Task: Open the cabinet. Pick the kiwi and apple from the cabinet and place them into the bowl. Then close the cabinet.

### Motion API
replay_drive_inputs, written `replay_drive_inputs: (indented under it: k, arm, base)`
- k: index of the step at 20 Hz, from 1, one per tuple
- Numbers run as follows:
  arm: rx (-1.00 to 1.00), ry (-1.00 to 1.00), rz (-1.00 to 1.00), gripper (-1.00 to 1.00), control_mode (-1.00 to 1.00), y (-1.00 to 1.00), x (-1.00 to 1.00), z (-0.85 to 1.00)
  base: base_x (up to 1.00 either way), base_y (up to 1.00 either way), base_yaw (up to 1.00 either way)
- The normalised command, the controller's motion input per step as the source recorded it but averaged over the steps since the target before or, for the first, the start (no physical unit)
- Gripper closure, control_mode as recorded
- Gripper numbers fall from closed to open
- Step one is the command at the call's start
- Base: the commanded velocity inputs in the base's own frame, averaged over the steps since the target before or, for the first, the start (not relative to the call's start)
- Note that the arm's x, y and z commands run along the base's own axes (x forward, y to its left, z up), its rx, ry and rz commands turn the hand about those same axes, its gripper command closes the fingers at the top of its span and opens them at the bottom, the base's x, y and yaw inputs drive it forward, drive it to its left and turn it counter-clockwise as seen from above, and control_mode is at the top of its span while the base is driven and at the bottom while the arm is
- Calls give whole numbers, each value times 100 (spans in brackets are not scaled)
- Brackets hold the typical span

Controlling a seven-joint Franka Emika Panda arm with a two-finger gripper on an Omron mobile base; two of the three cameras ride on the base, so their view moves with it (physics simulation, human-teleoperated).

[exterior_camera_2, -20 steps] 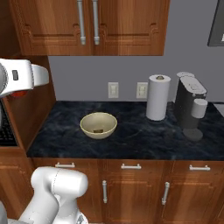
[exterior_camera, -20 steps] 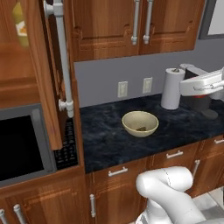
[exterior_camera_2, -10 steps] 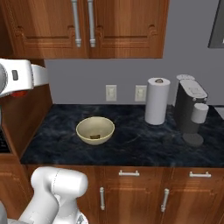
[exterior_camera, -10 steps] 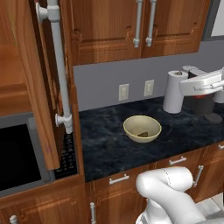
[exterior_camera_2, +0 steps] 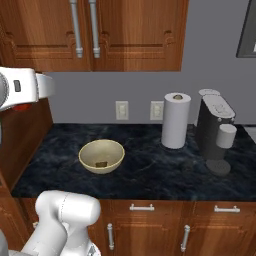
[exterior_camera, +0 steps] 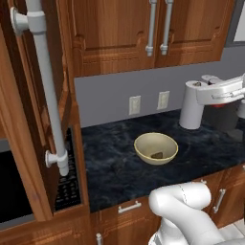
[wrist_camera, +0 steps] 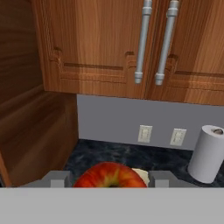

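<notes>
One fruit delivered: a small dull brown-green oval kiwi (exterior_camera: 157,155) lies at the bottom of the round cream bowl with the wide rim (exterior_camera: 156,148), so half of the fruit moving looks done.
End effector: its two grey tips (wrist_camera: 107,179) stand spread on either side of a small round glossy red apple (wrist_camera: 110,175), pinching it; the apple sits between them, right at the camera.
Bowl from the end effector: below and ahead of it in the hand view, a sliver of cream rim (wrist_camera: 141,175) peeking out just behind the apple on its right side.
Cabinet: the wide reddish-brown wooden wall cabinet (exterior_camera: 45,110) has its door swung wide open, the long silver bar handle (exterior_camera: 47,86) standing out toward the left base camera; in the hand view the cabinet's side panel rises to the left of the end effector.
Left to do: judged from this, lower the apple into the bowl, release, then shut the open door.
Bench: dark speckled stone slab (exterior_camera_2: 150,170), smooth and faintly glossy, lying under the end effector.
Neighbours: a white paper towel roll (wrist_camera: 209,153), plain cylinder, ahead and to the right; a closed pair of raised-panel wall doors with twin silver bar handles (wrist_camera: 155,41) above and ahead; a dark grey coffee machine (exterior_camera_2: 217,131) beside the roll.
Textures: wood grain matte, apple skin shiny with a yellow blush near the stem, bowl smooth and ceramic-looking.
</notes>
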Motion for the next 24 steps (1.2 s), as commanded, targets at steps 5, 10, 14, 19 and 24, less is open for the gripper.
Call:
replay_drive_inputs:
  k: [5, 10, 14, 19, 24]
  arm:
    - [0, 0, 0, 100, 100, 0, 0, 0]
    - [0, 0, 0, 100, 100, 0, 0, 0]
    - [0, 0, 0, 100, 100, 0, 0, 0]
    - [0, 0, 0, 100, 100, 0, 0, 0]
    - [0, 15, -3, 100, -100, 0, 3, -4]
  base:
    - [40, -24, -1]
    - [18, -6, -1]
    - [1, 0, 0]
    - [2, 0, -1]
    - [0, 0, 0]
